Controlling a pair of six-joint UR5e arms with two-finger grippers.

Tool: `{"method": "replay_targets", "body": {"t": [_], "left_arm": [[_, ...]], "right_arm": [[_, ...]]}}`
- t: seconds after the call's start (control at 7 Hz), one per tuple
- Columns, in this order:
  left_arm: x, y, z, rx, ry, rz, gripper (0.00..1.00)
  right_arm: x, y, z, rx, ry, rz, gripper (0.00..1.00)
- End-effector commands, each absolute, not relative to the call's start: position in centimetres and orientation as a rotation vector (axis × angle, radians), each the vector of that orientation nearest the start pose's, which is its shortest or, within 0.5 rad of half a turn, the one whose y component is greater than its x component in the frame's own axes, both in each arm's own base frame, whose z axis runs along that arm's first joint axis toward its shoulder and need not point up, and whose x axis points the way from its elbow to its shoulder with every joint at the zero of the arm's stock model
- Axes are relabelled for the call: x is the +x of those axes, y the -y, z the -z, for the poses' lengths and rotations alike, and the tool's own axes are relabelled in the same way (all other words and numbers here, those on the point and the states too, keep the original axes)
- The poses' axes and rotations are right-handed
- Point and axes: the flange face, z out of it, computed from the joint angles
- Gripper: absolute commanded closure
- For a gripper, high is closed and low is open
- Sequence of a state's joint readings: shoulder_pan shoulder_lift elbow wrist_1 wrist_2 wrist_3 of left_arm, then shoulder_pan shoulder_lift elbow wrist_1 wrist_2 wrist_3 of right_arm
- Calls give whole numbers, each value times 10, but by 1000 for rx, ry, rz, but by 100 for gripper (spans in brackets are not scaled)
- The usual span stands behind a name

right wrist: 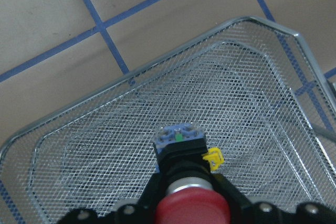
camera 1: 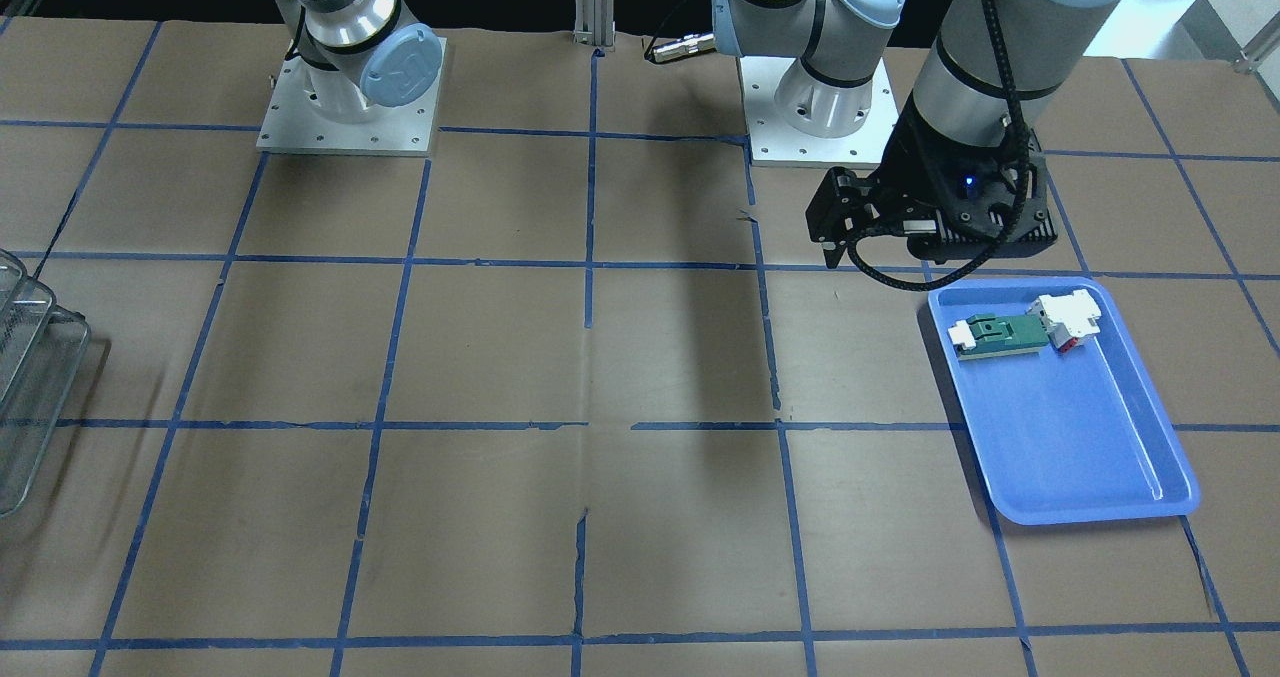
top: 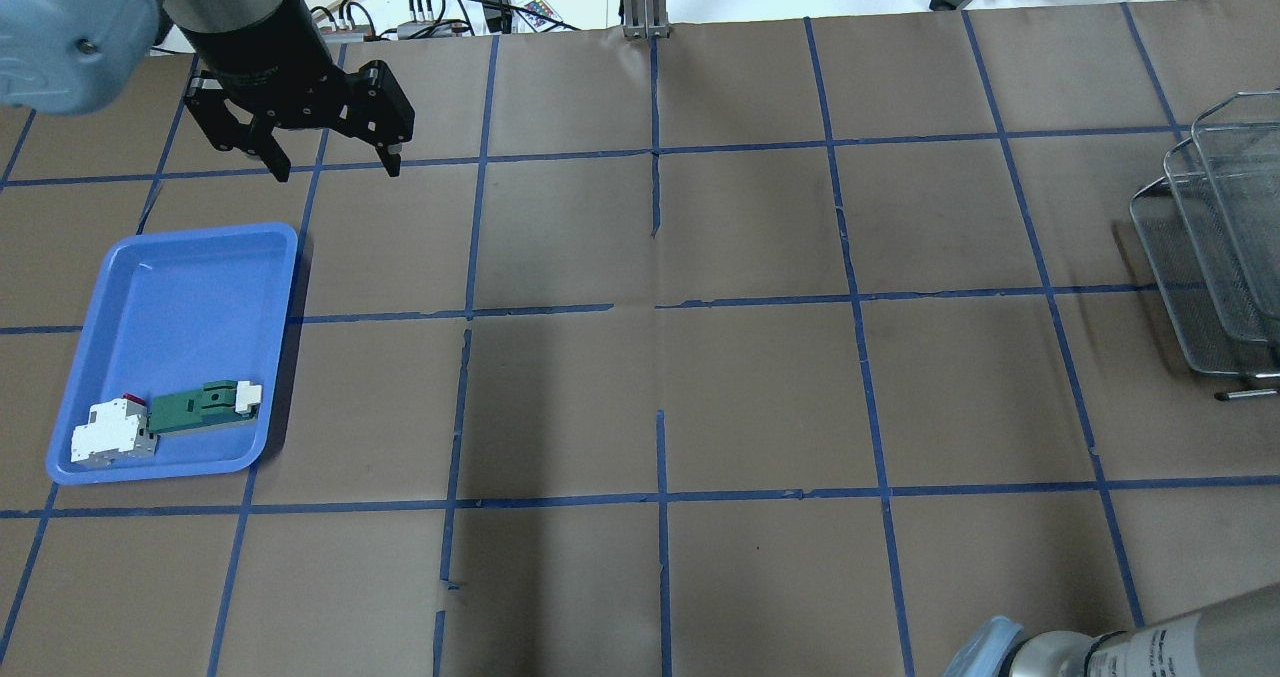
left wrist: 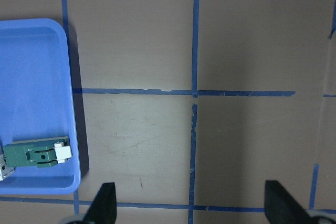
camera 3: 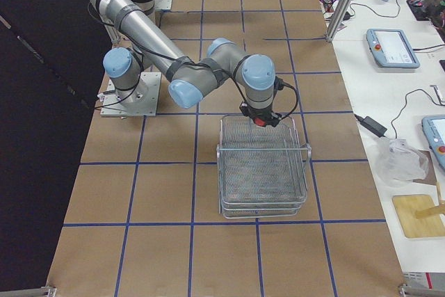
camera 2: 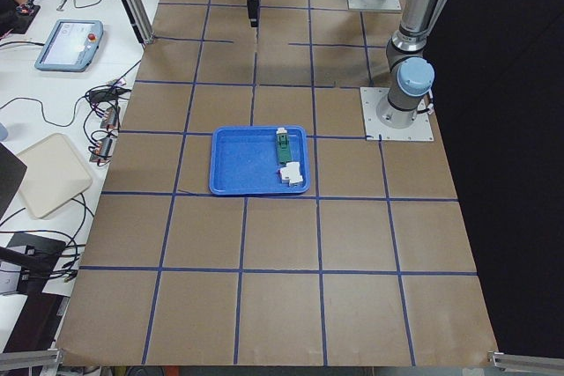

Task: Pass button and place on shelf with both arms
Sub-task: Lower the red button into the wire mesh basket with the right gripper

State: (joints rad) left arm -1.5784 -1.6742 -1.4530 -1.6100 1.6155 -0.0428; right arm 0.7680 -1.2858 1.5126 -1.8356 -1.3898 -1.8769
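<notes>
You have the right gripper [right wrist: 184, 179] clamped on the button [right wrist: 192, 209] above the shelf [right wrist: 131, 80]. Left gripper [top: 335, 169] wide; blue tray [top: 185, 262] holds connector [top: 195, 409], white block [top: 103, 437].

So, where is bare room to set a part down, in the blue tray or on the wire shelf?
The blue tray is bare except its robot-side end, crowded by the green connector and white block. The wire shelf has bare mesh all around the held button.
</notes>
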Motion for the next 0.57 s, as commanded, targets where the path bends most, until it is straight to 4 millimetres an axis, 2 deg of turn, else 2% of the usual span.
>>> {"method": "replay_targets", "body": {"t": [0.0, 0.14, 0.43], "left_arm": [[-140, 521, -503, -38, -3108, -1, 0], [-147, 512, -509, -12, -3108, 16, 0], [-153, 507, -510, 4, -3108, 24, 0]], "right_arm": [[-337, 527, -381, -1595, -2686, 269, 88], [-337, 527, -381, -1586, -2689, 273, 44], [-335, 525, -383, -1556, -2700, 263, 0]]}}
